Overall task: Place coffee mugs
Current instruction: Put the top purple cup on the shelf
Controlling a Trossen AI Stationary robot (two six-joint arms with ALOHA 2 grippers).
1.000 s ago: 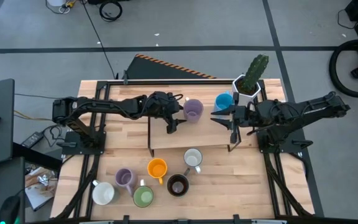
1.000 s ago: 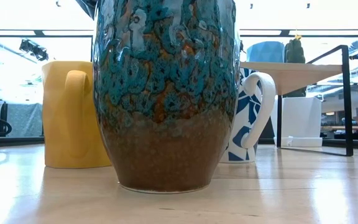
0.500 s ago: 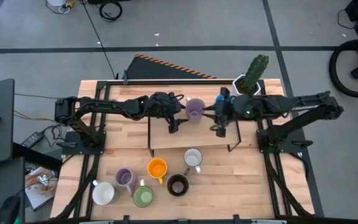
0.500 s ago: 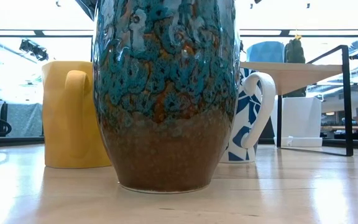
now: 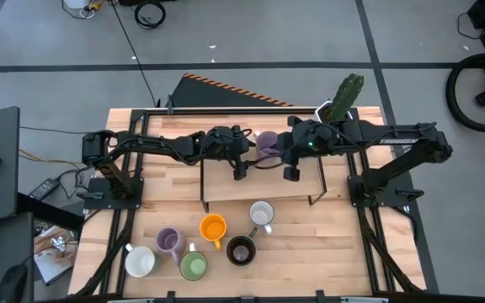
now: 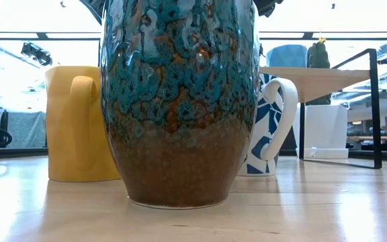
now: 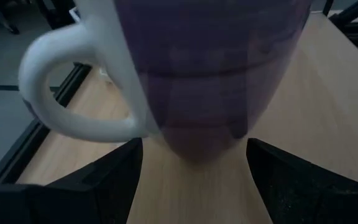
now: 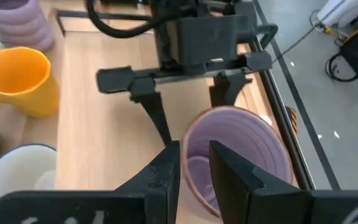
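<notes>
A lavender mug (image 5: 265,143) (image 7: 210,74) (image 8: 241,155) with a white handle (image 7: 61,87) stands upright on the raised wooden shelf (image 5: 251,187). My left gripper (image 5: 244,156) (image 7: 194,180) comes level from the table's left. It is open, with one fingertip on each side of the mug's foot and a gap showing at both. My right gripper (image 5: 289,164) (image 8: 194,165) slants down from the right over the mug's rim. It is open by a narrow gap and holds nothing. A blue mug (image 6: 287,55) stands on the shelf, hidden under my right arm in the high view.
A cactus in a white pot (image 5: 346,93) stands at the shelf's far right. Near the front edge stand several mugs: white-and-blue (image 5: 262,215), orange (image 5: 213,227), dark brown (image 5: 241,250), lavender (image 5: 169,241), green (image 5: 194,266) and white (image 5: 140,261). The shelf's black legs (image 5: 203,198) stand on the table.
My right gripper has swung from beside the blue mug toward the table's left, along the shelf to the lavender mug, and has tipped further down. My left gripper has crept a little toward the same mug. No mug has moved.
</notes>
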